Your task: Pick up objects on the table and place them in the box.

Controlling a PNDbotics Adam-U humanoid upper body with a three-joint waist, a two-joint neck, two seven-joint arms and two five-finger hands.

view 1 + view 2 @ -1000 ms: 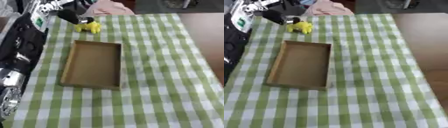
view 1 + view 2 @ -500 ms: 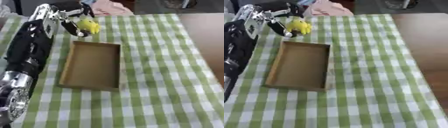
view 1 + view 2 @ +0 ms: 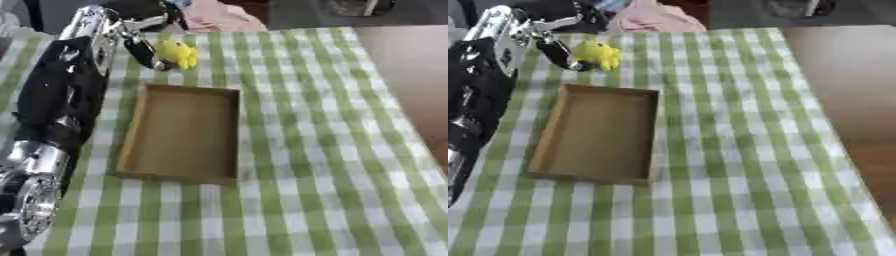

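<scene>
Left hand (image 3: 144,47) reaching far, fingers touching yellow toy (image 3: 178,53)

The cloth (image 3: 315,150) was checked green and white. The box (image 3: 184,132) was plain brown cardboard. The toy (image 3: 178,53) was bright yellow. The left arm (image 3: 61,95) was black with silver joints. A pink cloth (image 3: 654,17) lay beyond.
</scene>
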